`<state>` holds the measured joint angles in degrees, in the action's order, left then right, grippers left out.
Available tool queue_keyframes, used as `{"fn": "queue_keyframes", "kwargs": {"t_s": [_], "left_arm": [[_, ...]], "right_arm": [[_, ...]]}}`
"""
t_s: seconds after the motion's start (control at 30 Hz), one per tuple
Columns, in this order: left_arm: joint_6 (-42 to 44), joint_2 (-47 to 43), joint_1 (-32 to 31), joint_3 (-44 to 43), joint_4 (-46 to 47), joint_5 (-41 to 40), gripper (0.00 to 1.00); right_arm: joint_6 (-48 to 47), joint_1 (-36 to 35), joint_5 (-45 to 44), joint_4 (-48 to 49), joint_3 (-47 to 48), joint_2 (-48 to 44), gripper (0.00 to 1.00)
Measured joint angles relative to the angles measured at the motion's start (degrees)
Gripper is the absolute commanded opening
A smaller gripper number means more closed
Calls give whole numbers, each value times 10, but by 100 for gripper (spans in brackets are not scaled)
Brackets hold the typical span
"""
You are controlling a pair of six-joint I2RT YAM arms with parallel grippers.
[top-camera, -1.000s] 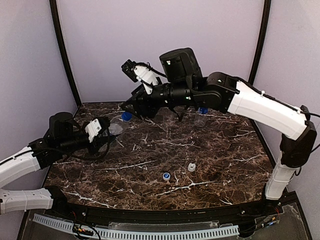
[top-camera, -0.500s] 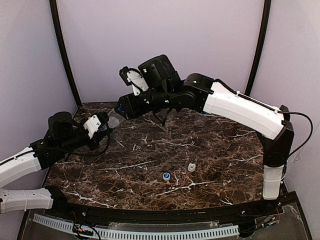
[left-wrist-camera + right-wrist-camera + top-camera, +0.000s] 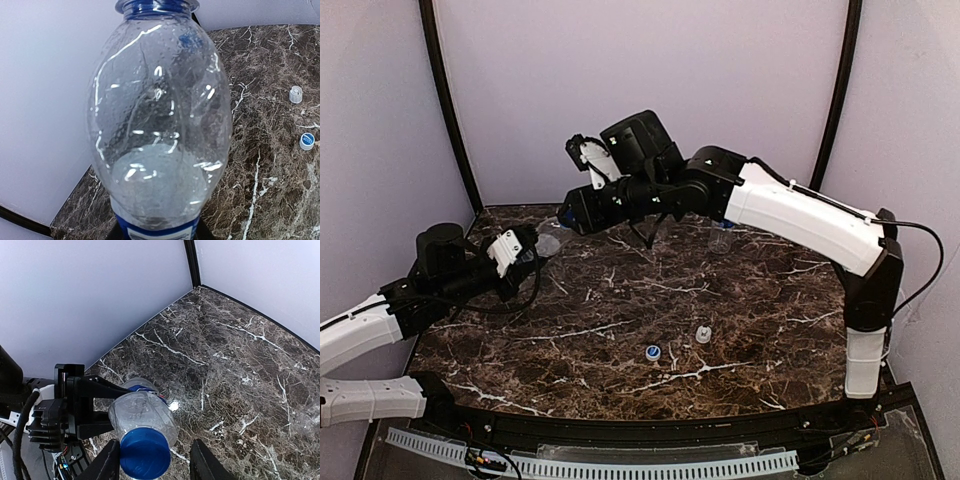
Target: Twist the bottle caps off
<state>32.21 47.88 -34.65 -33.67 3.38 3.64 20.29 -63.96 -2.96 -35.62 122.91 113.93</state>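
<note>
My left gripper (image 3: 525,252) is shut on the lower body of a clear bottle (image 3: 546,243) with a blue label and holds it tilted above the table's back left. In the left wrist view the bottle (image 3: 160,125) fills the frame above the gripper (image 3: 159,233). Its dark blue cap (image 3: 145,454) is on the neck. My right gripper (image 3: 155,465) is open, one finger (image 3: 107,465) against the cap's side and the other well apart. In the top view the right gripper (image 3: 567,214) covers the cap.
A pale blue-and-white cap (image 3: 652,352) and a white cap (image 3: 703,334) lie loose on the marble table (image 3: 760,300) near the front middle. Both show in the left wrist view (image 3: 306,141) (image 3: 296,94). Another clear bottle (image 3: 721,237) stands at the back, partly behind the right arm.
My right arm has come down and brought its open gripper around the dark blue cap. My left gripper has lifted the bottle slightly towards it.
</note>
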Motion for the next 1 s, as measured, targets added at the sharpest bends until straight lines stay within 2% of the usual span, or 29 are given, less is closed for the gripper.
{"fn": "queue_keyframes", "kwargs": {"t_s": [0.13, 0.23, 0.3, 0.53, 0.6, 0.73, 0.83, 1.0], "left_arm": [[0, 0, 0, 0, -1, 2, 8], [0, 0, 0, 0, 0, 2, 9], [0, 0, 0, 0, -1, 3, 9], [-15, -3, 2, 0, -34, 34, 8], [-19, -6, 4, 0, -73, 84, 9], [-25, -9, 3, -1, -163, 238, 10], [-18, -10, -1, -1, -213, 336, 11], [24, -13, -7, -9, -279, 407, 11]], "right_arm": [[0, 1, 13, 4, 0, 4, 32], [-1, 2, 28, 10, 0, 4, 7], [-5, 4, 41, 12, 0, 4, 0], [-94, 27, 154, 21, -32, -2, 0], [-157, 30, 195, 23, -76, -20, 0], [-312, 14, 259, 4, -165, -73, 0], [-442, -16, 273, -27, -190, -100, 0], [-623, -64, 252, -79, -183, -109, 0]]}}
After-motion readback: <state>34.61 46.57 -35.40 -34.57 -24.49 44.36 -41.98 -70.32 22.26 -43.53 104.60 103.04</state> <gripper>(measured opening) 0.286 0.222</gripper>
